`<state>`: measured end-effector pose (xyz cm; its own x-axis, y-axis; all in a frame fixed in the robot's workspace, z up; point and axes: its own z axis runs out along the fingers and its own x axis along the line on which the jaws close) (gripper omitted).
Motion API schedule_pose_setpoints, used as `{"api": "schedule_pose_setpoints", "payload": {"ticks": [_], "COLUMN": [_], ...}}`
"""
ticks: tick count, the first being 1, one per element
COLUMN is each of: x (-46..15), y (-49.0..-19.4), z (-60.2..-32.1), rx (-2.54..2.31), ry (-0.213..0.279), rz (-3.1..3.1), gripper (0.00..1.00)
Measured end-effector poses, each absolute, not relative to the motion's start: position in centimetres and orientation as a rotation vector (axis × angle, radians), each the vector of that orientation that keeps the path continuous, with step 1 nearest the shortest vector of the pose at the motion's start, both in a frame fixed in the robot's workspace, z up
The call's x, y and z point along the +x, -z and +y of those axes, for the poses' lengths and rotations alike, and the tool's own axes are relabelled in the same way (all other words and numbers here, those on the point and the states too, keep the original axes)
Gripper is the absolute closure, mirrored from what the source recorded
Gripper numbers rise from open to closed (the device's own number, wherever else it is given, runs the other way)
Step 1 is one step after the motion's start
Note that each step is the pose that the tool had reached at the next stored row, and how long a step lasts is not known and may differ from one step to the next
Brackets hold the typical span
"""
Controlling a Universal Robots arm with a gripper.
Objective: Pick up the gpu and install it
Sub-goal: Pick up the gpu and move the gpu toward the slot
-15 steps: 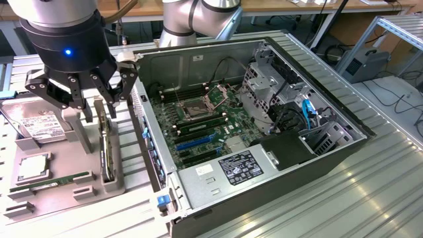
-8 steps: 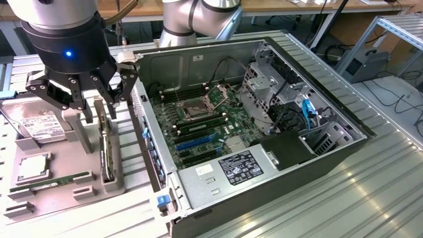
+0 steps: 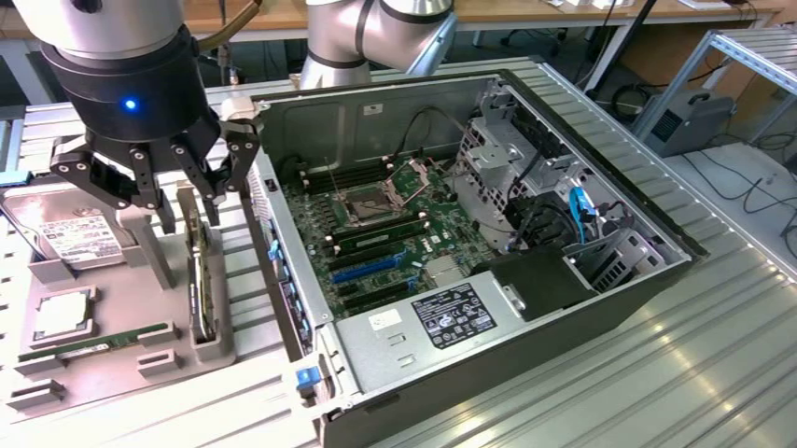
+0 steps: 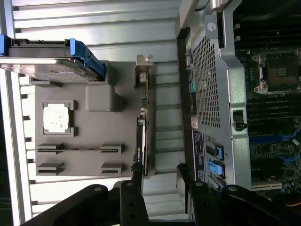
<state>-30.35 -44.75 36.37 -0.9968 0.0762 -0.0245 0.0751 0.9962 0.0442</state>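
The gpu (image 3: 196, 275) is a thin black card standing on its edge in a slot of the grey parts holder (image 3: 149, 359), at the exterior view's left. My gripper (image 3: 187, 207) hangs just above the card's upper end, open, with nothing between its fingers. In the wrist view the gpu (image 4: 141, 141) shows edge-on, and my gripper (image 4: 159, 175) is over its near end. One black fingertip (image 4: 136, 173) lines up with the card and the other stands off towards the case. The open computer case (image 3: 598, 280) lies beside the holder with its motherboard (image 3: 386, 233) exposed.
On the holder sit a silver hard drive (image 3: 75, 238), a square processor (image 3: 60, 317) and a green memory stick (image 3: 93, 341). The case's perforated rear wall (image 4: 209, 84) rises close beside the gpu slot. Cables and a drive cage (image 3: 510, 159) crowd the case's far side.
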Motion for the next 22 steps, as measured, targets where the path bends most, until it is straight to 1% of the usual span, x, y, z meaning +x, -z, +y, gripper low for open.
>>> {"api": "schedule_pose_setpoints", "payload": {"ticks": [22], "x": [-30.35], "y": [-35.6], "z": [-44.75], "rx": [0.118], "ry": [-0.067], "rz": [3.112], "gripper": [0.58]}}
